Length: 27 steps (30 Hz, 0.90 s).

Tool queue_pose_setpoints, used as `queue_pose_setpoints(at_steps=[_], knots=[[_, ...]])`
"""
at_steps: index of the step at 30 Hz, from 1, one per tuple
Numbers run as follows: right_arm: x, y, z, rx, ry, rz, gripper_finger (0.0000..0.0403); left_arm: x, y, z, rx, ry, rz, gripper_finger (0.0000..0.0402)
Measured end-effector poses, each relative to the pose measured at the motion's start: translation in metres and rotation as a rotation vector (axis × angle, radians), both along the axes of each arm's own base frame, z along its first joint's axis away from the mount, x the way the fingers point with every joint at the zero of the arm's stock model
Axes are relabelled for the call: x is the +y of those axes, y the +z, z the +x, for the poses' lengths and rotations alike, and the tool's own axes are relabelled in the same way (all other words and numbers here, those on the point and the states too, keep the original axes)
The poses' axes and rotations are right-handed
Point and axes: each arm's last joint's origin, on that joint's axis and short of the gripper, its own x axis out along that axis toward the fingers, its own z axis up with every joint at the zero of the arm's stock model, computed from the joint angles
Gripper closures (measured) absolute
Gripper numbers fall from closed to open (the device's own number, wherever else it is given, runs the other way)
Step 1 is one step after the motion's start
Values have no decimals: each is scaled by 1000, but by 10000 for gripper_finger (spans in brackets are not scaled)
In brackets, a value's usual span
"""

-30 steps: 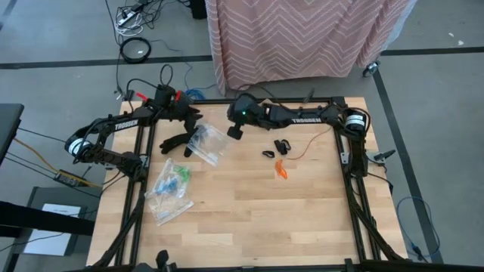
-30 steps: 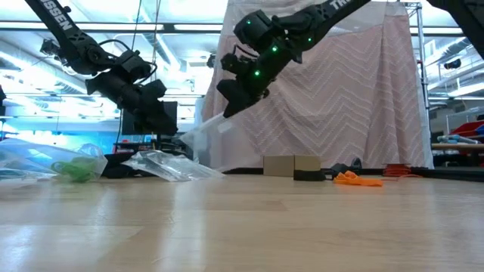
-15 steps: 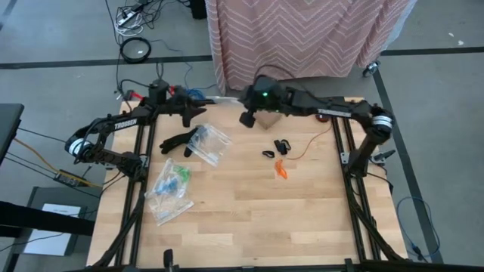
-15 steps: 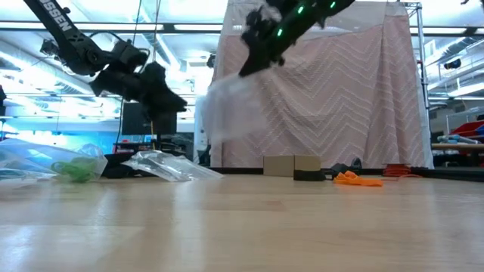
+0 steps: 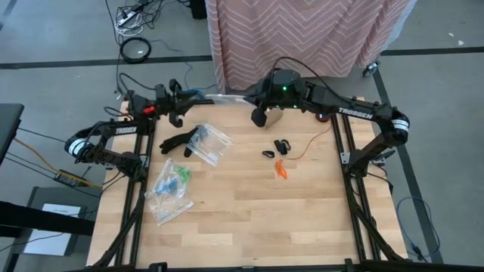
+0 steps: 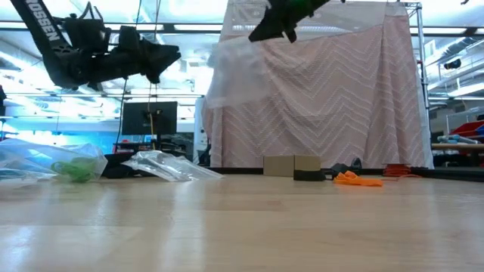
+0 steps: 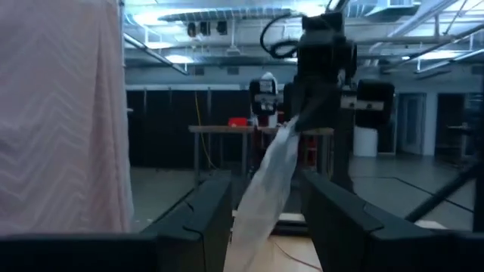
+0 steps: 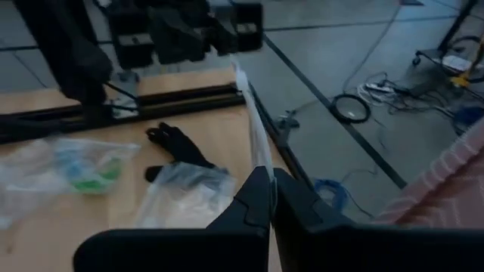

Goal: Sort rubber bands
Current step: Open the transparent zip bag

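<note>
We see the right gripper [image 8: 268,198] raised at the far edge of the table [image 5: 249,219], its fingers pinched tight on one end of a clear plastic bag [image 8: 253,125], while the left gripper [image 7: 265,227] holds its fingers spread on either side of the bag's other end — whether they touch it we cannot tell. The rubber bands lie on the wood — black ones [image 5: 276,147] and an orange one [image 5: 281,170] near the right side, green and blue ones [image 5: 172,181] inside a bag on the left.
</note>
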Motion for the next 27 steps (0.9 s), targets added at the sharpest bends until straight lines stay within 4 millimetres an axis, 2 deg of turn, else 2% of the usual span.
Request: queue_pose_setpoints(at_steps=[5,9,17,22,27], knots=[[16,0,5,0,59,-8,403,-1,-3,1,30,-36,-16,238],[26,1,8,-1,91,-26,403,3,-10,3,56,-16,-143,238],[30,2,8,3,115,-53,403,0,-9,3,65,-123,-243,238],[29,2,8,-5,123,-38,403,-11,1,3,68,-283,-129,238],[31,3,9,-21,140,-26,403,-17,4,6,49,-294,0,238]])
